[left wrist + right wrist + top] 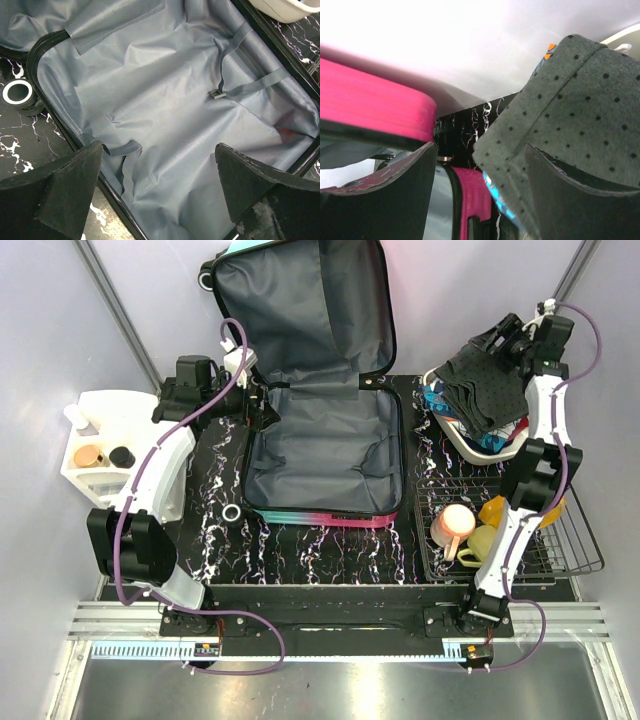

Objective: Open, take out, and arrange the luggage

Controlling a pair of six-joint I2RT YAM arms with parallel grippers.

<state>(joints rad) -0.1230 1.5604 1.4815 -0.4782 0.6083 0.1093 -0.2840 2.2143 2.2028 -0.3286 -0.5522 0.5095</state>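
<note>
The luggage (325, 455) lies open in the middle of the table. Its lid (300, 310) stands up at the back, and the grey lining (175, 100) with a strap buckle (216, 93) is bare. My left gripper (262, 405) hovers at the suitcase's left rim, open, nothing between its fingers (159, 190). My right gripper (505, 340) is up at the back right, over a grey dotted cloth (485, 390) piled in a white tub (455, 437). It is open (480, 190). The cloth's edge (570, 100) hangs against the right finger and the pink shell (370, 105) shows at the left.
A wire basket (580, 540) at the right holds a pink cup (455, 523) and a yellow cup (482, 540). A white organiser (100, 435) with small jars stands at the left. A tape roll (232, 512) (17, 92) lies by the suitcase's front left corner.
</note>
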